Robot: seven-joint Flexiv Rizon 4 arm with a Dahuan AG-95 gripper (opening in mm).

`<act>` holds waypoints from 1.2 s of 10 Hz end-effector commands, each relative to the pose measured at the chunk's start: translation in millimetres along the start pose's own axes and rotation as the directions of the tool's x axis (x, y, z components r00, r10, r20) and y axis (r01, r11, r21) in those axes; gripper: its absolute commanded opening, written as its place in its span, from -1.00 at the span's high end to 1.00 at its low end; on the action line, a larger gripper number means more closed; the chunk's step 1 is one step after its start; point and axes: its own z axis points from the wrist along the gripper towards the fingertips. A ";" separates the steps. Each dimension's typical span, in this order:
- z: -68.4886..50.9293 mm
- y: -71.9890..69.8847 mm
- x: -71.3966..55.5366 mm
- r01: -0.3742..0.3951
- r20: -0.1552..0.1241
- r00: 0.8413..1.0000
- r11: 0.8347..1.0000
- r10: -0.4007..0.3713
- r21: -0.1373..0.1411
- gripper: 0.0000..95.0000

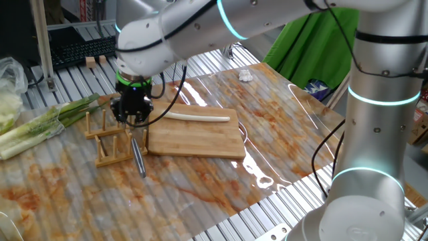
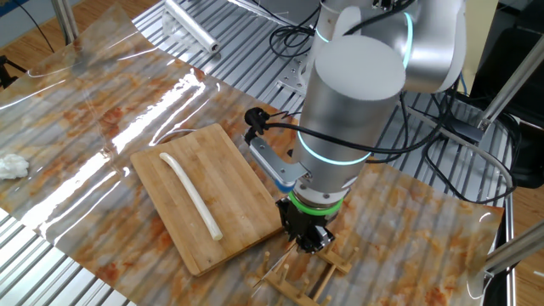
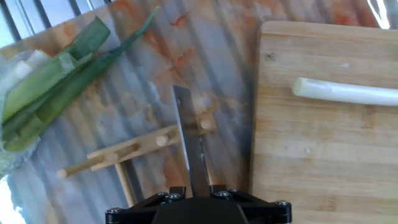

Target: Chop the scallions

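The scallion (image 1: 197, 118) is one pale cream stalk lying whole across the wooden board (image 1: 200, 144); it also shows as the scallion (image 2: 191, 195) on the board (image 2: 234, 183), and at the right of the hand view as the scallion (image 3: 345, 92) on the board (image 3: 311, 162). A slim grey knife (image 1: 139, 159) rests on the wooden rack (image 1: 107, 142) just left of the board. My gripper (image 1: 132, 120) stands over the rack, open, its fingers either side of the knife (image 3: 189, 140) without pressing on it. The gripper (image 3: 194, 188) is apart from the scallion.
A bunch of thick green-and-white leafy stalks (image 1: 47, 124) lies left of the rack, seen also as the stalks (image 3: 56, 81). A crumpled white wad (image 1: 245, 75) sits at the far edge of the sheet. A roll of film (image 2: 191, 25) lies at the table's back.
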 end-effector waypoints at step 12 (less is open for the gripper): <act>28.8 1.3 -0.4 0.057 0.025 0.998 0.998 -0.058 0.037 0.60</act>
